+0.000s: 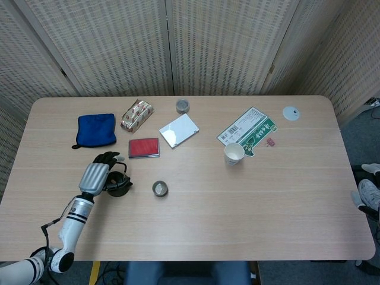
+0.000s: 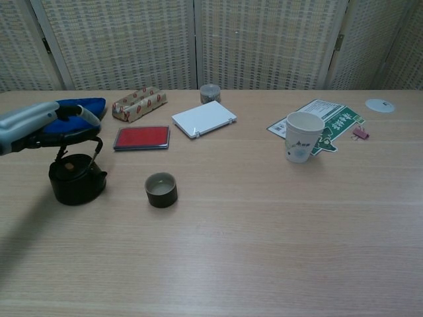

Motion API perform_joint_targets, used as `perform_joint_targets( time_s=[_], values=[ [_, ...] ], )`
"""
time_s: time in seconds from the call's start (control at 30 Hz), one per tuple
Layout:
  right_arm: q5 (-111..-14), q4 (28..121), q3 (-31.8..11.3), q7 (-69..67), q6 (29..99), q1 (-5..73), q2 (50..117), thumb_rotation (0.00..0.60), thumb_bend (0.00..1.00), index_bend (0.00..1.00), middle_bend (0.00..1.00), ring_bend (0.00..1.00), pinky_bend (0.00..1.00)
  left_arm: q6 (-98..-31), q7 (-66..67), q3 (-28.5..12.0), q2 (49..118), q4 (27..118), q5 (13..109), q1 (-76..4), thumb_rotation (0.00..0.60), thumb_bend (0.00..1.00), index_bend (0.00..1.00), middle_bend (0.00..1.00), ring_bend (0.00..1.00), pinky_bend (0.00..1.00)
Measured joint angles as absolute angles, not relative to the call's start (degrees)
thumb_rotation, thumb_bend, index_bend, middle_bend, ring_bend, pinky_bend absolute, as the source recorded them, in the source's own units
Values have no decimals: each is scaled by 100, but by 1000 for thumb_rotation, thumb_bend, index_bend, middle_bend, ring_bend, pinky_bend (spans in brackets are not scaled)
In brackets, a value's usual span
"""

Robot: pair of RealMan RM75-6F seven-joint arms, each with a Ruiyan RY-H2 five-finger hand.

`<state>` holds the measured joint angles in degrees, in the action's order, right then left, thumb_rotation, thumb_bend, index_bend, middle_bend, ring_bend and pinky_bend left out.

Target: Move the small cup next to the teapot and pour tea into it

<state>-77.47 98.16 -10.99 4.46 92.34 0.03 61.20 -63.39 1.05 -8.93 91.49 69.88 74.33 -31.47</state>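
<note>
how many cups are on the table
2. A small dark cup stands just right of the teapot, and a white paper cup stands further right, by the green leaflet. None seems hidden.

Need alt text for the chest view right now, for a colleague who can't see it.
The left hand hovers flat over the dark teapot, at its raised handle. The small cup stands apart to the teapot's right; a paper cup stands further right.

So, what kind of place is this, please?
Probably an indoor test or office room: a plain wooden table, woven folding screens behind it, and assorted props such as a paper cup.
</note>
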Motion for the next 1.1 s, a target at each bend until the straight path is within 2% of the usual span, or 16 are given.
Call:
perform_joint_targets(
  time_s=[0.2, 0.27, 0.33, 0.4, 0.43, 0.47, 0.83, 1.1],
  values=[
    [-7774, 9816, -1069, 440, 9170, 17, 6092, 600, 201, 314, 283, 185, 272, -6601, 76, -1028, 9098, 7152, 7302, -3007, 147, 164, 228, 136, 101, 103],
    [-7812, 9806, -1041, 422, 9111, 34, 6069, 600, 201, 314, 283, 185, 272, -6692, 115, -1058, 9020, 7296, 7223, -2921, 224, 163, 229, 136, 101, 102],
    [-7872, 9788, -1006, 390, 9056, 54, 6050, 600, 201, 314, 283, 185, 272, -6799, 189, -1077, 8909, 7497, 7134, -2811, 341, 163, 232, 136, 103, 102],
    [-7968, 9760, -950, 337, 8970, 85, 6032, 600, 201, 314, 283, 185, 272, -6930, 269, -1079, 8789, 7713, 7067, -2689, 516, 163, 242, 137, 112, 103],
    [-8012, 9745, -922, 312, 8927, 101, 6028, 600, 201, 314, 283, 185, 272, -7038, 322, -1073, 8699, 7872, 7031, -2590, 578, 163, 252, 141, 125, 103],
    [-8074, 9724, -883, 275, 8864, 127, 6026, 600, 201, 314, 283, 185, 272, -7130, 365, -1063, 8627, 7996, 7007, -2508, 599, 164, 262, 146, 137, 103],
    [-8638, 9575, -549, 115, 8465, 395, 6350, 600, 205, 314, 283, 185, 272, -8407, 759, -660, 7870, 9178, 7187, -1455, 600, 163, 330, 217, 181, 141],
    [-8781, 9519, -365, 236, 8321, 473, 6703, 600, 205, 314, 283, 185, 272, -8891, 853, -288, 7596, 9703, 7638, -954, 600, 163, 344, 244, 196, 148]
  ],
)
